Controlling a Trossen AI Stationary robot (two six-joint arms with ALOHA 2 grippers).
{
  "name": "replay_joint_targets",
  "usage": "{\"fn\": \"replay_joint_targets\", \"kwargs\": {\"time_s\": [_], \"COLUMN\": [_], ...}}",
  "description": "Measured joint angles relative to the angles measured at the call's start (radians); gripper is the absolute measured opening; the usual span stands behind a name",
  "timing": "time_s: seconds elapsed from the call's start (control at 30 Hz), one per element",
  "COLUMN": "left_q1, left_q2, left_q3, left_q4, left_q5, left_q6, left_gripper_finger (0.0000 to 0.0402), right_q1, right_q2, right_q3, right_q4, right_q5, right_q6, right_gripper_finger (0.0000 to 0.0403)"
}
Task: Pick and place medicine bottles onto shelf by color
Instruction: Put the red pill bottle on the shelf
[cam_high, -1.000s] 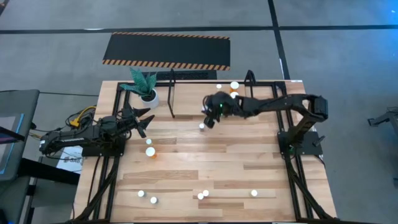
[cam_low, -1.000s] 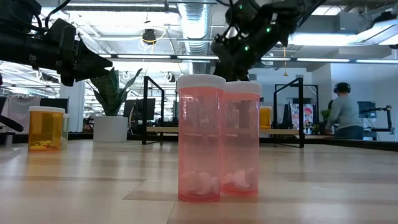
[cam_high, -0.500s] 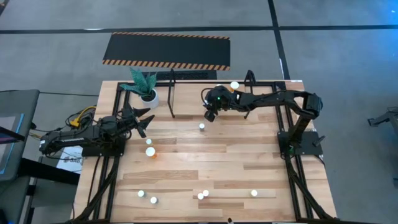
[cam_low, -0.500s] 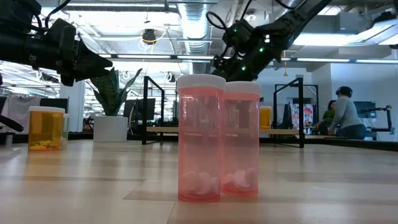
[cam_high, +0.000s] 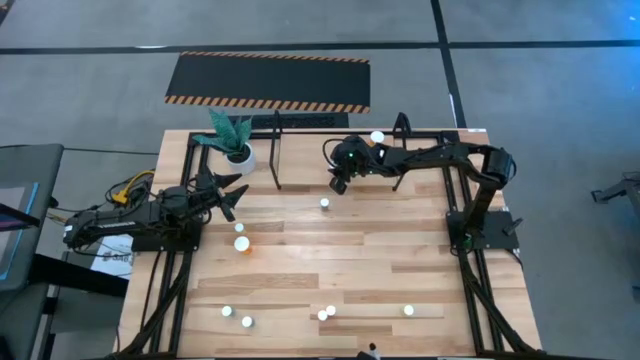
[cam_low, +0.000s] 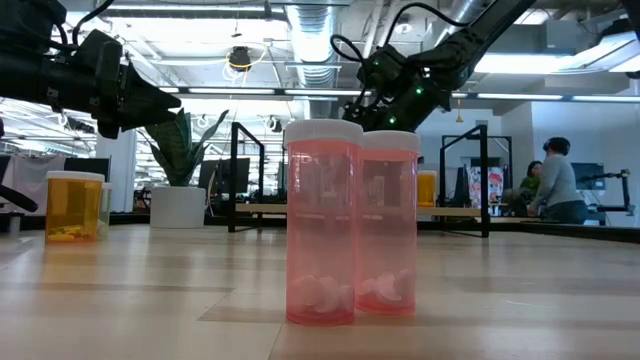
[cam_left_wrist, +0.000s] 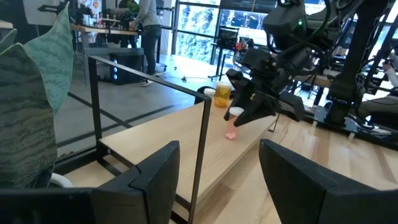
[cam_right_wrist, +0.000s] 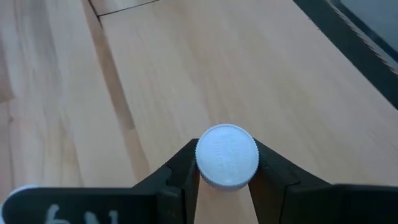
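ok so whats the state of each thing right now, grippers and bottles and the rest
right gripper: shut on a white-capped bottle, above the shelf
left gripper: open, empty, waiting near the plant pot
two pink bottles: upright, capped, side by side on the table
orange bottle: upright, capped

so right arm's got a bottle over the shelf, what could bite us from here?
1. The right tool pinches the bottle just below its white cap, so it could slip or tilt on release.
2. An orange bottle already stands on the shelf near the right tool; the descent could knock it.
3. The shelf's thin black posts stand close by; the arm might clip one.
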Motion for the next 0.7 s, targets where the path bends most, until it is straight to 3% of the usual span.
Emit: {"fn": "replay_joint_targets", "kwargs": {"time_s": [0.7], "left_q1": [0.000], "left_q2": [0.000], "left_q3": [0.000], "left_q4": [0.000], "left_q5": [0.000], "left_q6": [0.000], "left_gripper_finger": [0.0208], "right_q1": [-0.004], "right_q2": [-0.001], "right_q3": [0.002], "right_q4": [-0.020], "right_q5": [0.006], "right_q6": [-0.003], "right_gripper_finger": [0.0131]}}
